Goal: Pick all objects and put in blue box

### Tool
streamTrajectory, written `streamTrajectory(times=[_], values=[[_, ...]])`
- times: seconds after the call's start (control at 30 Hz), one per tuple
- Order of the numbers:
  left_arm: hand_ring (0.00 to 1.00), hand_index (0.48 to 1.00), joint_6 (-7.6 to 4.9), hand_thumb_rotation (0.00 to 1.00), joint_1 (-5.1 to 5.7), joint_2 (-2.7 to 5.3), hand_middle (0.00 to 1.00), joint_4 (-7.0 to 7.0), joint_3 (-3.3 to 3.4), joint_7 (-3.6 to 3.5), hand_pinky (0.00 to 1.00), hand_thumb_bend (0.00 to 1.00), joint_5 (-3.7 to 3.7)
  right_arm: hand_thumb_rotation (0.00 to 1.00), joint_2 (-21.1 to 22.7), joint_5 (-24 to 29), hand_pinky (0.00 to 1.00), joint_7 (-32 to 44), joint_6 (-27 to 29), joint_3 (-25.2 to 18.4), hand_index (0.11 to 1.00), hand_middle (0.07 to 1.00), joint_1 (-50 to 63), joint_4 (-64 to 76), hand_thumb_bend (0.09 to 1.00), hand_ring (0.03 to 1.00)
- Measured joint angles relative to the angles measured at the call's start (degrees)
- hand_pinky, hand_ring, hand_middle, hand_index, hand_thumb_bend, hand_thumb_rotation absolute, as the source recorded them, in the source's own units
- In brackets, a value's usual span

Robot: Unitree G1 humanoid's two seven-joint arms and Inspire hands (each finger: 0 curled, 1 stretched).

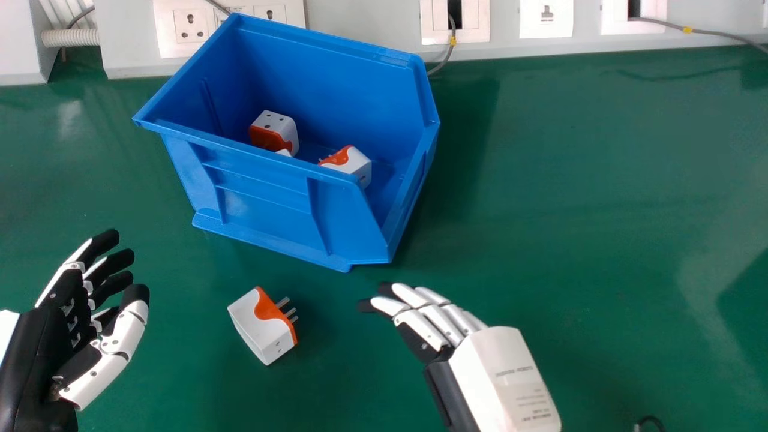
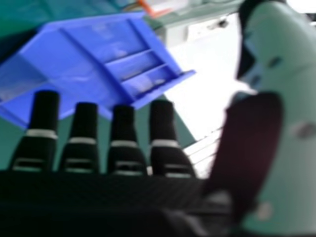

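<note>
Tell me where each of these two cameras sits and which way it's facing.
Head view: on the robot's head, looking forward and down at the green table, the blue box and the plug adapter in front of it; the left hand and right hand both show.
Right hand view: at the right hand, looking past its fingers and thumb toward the box's outside.
Shared: the box, the green table and the right hand.
</note>
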State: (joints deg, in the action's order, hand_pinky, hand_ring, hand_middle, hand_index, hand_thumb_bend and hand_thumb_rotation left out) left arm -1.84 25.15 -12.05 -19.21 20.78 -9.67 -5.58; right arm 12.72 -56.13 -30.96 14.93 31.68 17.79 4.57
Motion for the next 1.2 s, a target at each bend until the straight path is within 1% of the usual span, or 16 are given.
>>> streamTrajectory(times=[0.17,0.23,0.33,0.4,0.5,0.53,0.57,0.6,0.7,0.73,0.8,0.87,0.93,1.07,1.13,1.2], values=[[0.87,0.89,0.03,0.25,0.03,0.0,0.87,-0.11,-0.08,0.04,0.79,0.18,0.03,0.2,-0.25,2.09,0.66,0.14,2.35,0.95,0.746,0.814,-2.67,-3.1,0.537,0.802],[0.87,0.889,0.03,0.25,-0.03,-0.01,0.87,-0.12,-0.19,0.08,0.79,0.18,0.19,0.19,-0.7,2.42,0.66,0.57,3.09,1.33,0.749,0.813,-3.77,-4.34,0.539,0.801],[0.87,0.886,0.03,0.24,-0.12,-0.01,0.87,-0.13,-0.3,0.13,0.78,0.18,0.95,0.19,-1.72,3.66,0.66,1.62,3.2,1.93,0.754,0.813,-5.83,-5.83,0.55,0.798],[0.86,0.883,0.02,0.24,-0.11,-0.02,0.87,-0.14,-0.4,0.15,0.78,0.18,1.25,0.18,-2.54,4.16,0.66,2.49,3.2,2.26,0.76,0.812,-7.46,-6.76,0.56,0.791],[0.86,0.881,0.01,0.23,-0.1,-0.02,0.87,-0.15,-0.73,0.22,0.77,0.18,1.85,0.17,-3.66,4.41,0.65,3.21,3.22,2.71,0.762,0.811,-9.87,-8.11,0.565,0.788],[0.86,0.881,0.01,0.23,-0.14,-0.03,0.87,-0.15,-0.87,0.22,0.77,0.18,2.27,0.17,-4.03,4.43,0.65,3.49,3.24,2.86,0.762,0.811,-11.07,-8.99,0.565,0.788],[0.86,0.88,0.01,0.23,-0.17,-0.04,0.87,-0.15,-0.95,0.22,0.77,0.18,2.4,0.17,-4.3,4.48,0.65,3.84,3.26,2.96,0.763,0.81,-11.94,-9.61,0.569,0.785],[0.86,0.88,0.01,0.23,-0.2,-0.05,0.87,-0.15,-0.98,0.23,0.77,0.18,2.7,0.17,-4.63,4.57,0.65,4.27,3.34,3.11,0.763,0.81,-13.07,-10.4,0.569,0.785],[0.86,0.878,0.0,0.22,-0.26,-0.09,0.86,-0.14,-1.04,0.31,0.76,0.18,3.28,0.17,-5.39,5.71,0.65,5.89,3.51,3.31,0.765,0.808,-16.47,-12.66,0.573,0.782],[0.85,0.876,-0.02,0.2,-0.31,-0.1,0.86,-0.12,-1.07,0.33,0.75,0.18,3.36,0.16,-5.62,6.23,0.64,6.56,3.57,3.33,0.767,0.808,-17.54,-13.33,0.577,0.781],[0.85,0.876,-0.04,0.2,-0.5,-0.16,0.86,-0.09,-1.17,0.37,0.75,0.18,3.49,0.16,-5.75,6.72,0.64,7.96,4.19,3.43,0.767,0.808,-20.06,-14.84,0.577,0.781],[0.84,0.871,-0.07,0.16,-0.66,-0.21,0.86,-0.09,-1.25,0.39,0.74,0.18,3.59,0.16,-5.88,7.21,0.64,9.02,4.73,3.54,0.772,0.81,-22.42,-16.47,0.586,0.784],[0.84,0.871,-0.05,0.16,-0.68,-0.23,0.86,-0.09,-1.28,0.41,0.74,0.18,3.85,0.16,-5.94,7.81,0.64,10.22,5.19,3.66,0.772,0.81,-24.46,-17.9,0.586,0.784],[0.83,0.868,-0.04,0.13,-0.75,-0.26,0.85,-0.1,-1.34,0.47,0.73,0.18,4.09,0.14,-5.97,8.66,0.64,13.0,6.16,4.19,0.775,0.811,-28.09,-19.69,0.594,0.784],[0.83,0.866,-0.05,0.12,-0.73,-0.29,0.85,-0.09,-1.33,0.47,0.73,0.18,4.47,0.13,-5.97,8.7,0.65,13.96,6.84,4.45,0.776,0.811,-29.81,-20.87,0.596,0.784],[0.83,0.864,-0.05,0.1,-0.82,-0.32,0.85,-0.07,-1.32,0.49,0.72,0.18,4.5,0.11,-6.02,8.76,0.65,14.79,7.57,4.75,0.779,0.81,-31.71,-22.37,0.595,0.784]])
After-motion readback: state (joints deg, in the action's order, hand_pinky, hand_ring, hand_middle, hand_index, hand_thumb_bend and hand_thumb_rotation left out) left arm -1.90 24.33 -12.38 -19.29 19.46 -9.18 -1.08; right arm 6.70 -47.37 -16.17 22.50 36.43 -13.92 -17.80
